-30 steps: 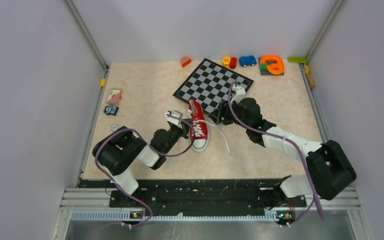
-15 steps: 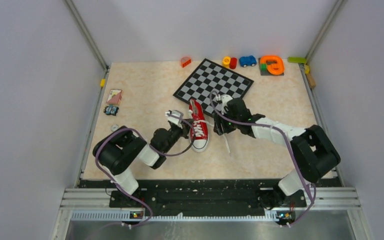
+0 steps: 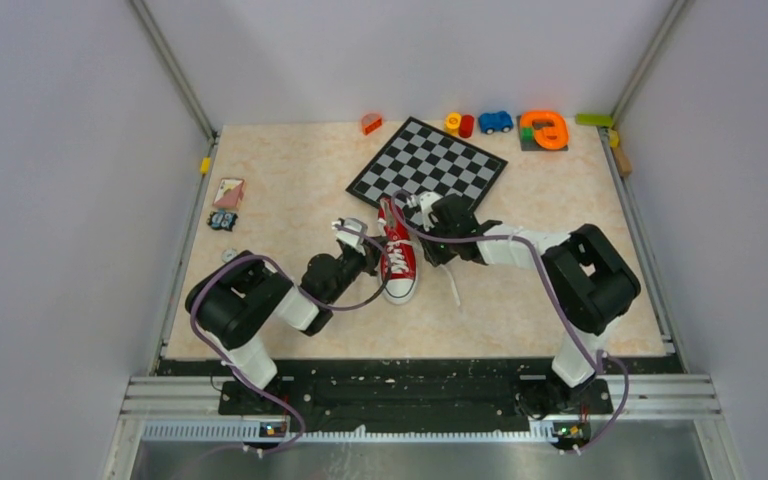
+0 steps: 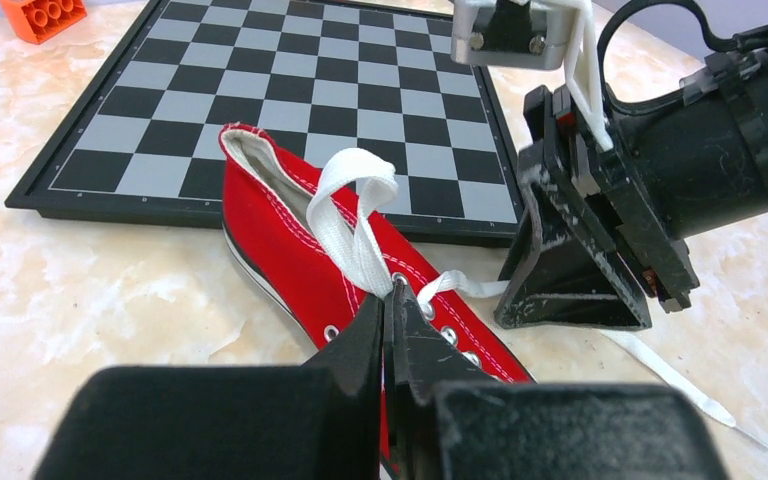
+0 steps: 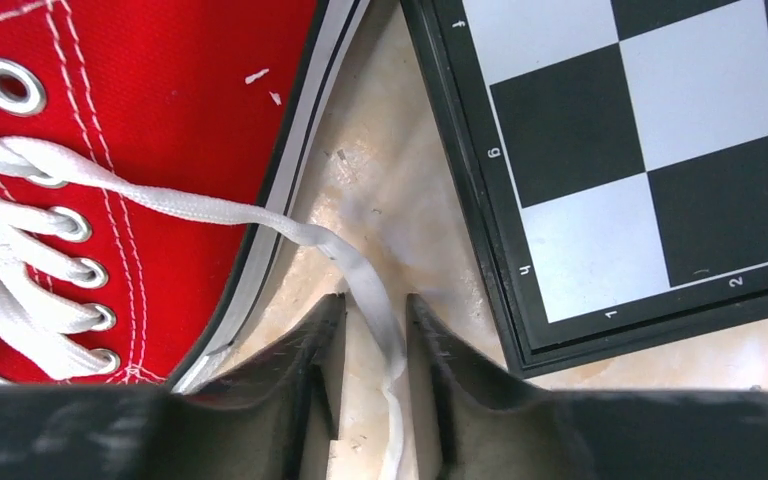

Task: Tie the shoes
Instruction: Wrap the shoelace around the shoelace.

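Sneaker (image 5: 140,130) beside low, outstretched right pincer (image 5: 375,308)

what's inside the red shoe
Only pale lining shows at the heel opening of the red shoe; no object is visible there. The white lace loop and the canvas upper cover the rest, so the inside toward the toe cannot be seen.

Digits 1 and 2 on chessboard (image 5: 660,306) border
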### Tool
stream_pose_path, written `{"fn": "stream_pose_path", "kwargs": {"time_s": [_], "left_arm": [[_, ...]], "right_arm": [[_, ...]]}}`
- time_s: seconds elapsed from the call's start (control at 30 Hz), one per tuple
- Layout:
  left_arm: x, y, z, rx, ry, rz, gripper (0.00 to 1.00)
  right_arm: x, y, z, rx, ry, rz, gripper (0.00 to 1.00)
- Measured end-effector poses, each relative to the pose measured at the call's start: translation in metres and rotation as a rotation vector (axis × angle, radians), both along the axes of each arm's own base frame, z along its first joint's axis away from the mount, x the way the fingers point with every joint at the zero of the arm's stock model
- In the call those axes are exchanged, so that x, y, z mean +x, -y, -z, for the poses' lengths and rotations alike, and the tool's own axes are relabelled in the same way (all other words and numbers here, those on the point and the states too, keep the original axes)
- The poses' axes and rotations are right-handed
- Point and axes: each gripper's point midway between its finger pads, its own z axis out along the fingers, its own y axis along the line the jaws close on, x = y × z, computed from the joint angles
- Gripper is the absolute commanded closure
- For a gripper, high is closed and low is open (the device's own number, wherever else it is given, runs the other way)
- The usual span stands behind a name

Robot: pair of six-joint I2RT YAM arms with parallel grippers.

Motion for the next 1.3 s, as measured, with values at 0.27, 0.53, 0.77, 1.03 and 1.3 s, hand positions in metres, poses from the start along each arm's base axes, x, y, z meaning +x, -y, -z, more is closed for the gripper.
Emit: {"fn": "stream_pose_path", "kwargs": {"time_s": [0.27,0.53,0.77,1.03,1.3], "left_arm": [[0.001,-0.003,0.007,0.016,-0.022,-0.007,1.00],[0.004,-0.008,0.008,-0.033,-0.067,-0.027,1.00],[0.003,-0.012,0.011,-0.105,-0.132,-0.042,1.00],[0.003,-0.015,0.012,-0.108,-0.139,-0.022,1.00],[0.008,-0.006,0.014,-0.027,-0.159,0.033,1.00]], "right_arm": [[-0.003,0.003,-0.016,0.047,0.051,0.018,1.00],[-0.002,0.033,-0.083,0.297,0.122,0.156,1.00],[-0.012,0.055,-0.077,0.465,-0.001,0.270,1.00],[-0.020,0.035,-0.087,0.572,-0.063,0.191,1.00],[-0.008,0.004,-0.110,0.708,-0.071,0.078,1.00]]}}
